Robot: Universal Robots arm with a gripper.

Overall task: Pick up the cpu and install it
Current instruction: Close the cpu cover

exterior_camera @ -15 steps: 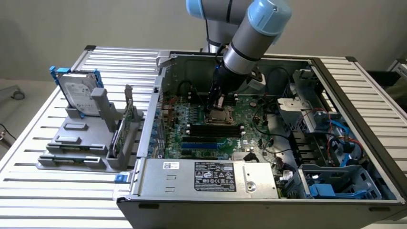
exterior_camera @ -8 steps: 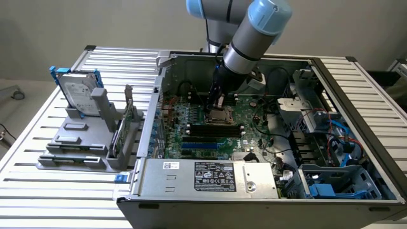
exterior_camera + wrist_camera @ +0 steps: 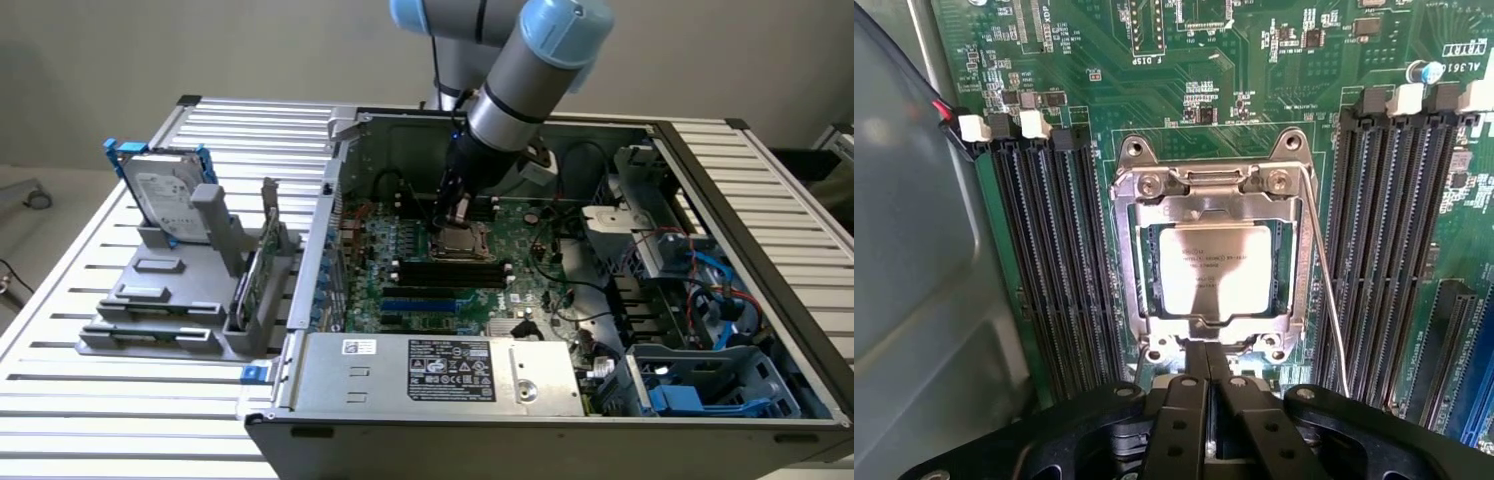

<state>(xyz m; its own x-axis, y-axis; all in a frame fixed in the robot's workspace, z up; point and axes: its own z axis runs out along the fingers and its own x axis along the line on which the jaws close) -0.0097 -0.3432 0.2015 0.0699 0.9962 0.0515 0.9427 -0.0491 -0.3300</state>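
The cpu (image 3: 1212, 270), a small square chip with a dull silver top, lies flat in the motherboard socket, with the metal load frame (image 3: 1144, 215) closed around its edges. A thin wire lever (image 3: 1324, 280) runs along one side of the socket. My gripper (image 3: 1205, 352) hovers just off the socket's edge, its two black fingers (image 3: 1184, 400) pressed together with nothing between them. In the exterior view my gripper (image 3: 458, 214) hangs inside the open computer case, directly above the cpu (image 3: 470, 240).
Black memory slots (image 3: 1054, 260) flank the socket, with more (image 3: 1394, 230) on the other side. The case wall (image 3: 914, 250) stands close by. A power supply (image 3: 441, 370) sits at the case front, cables and drive bays (image 3: 694, 290) at the exterior view's right. A hard drive (image 3: 167, 195) stands on a grey fixture (image 3: 160, 300).
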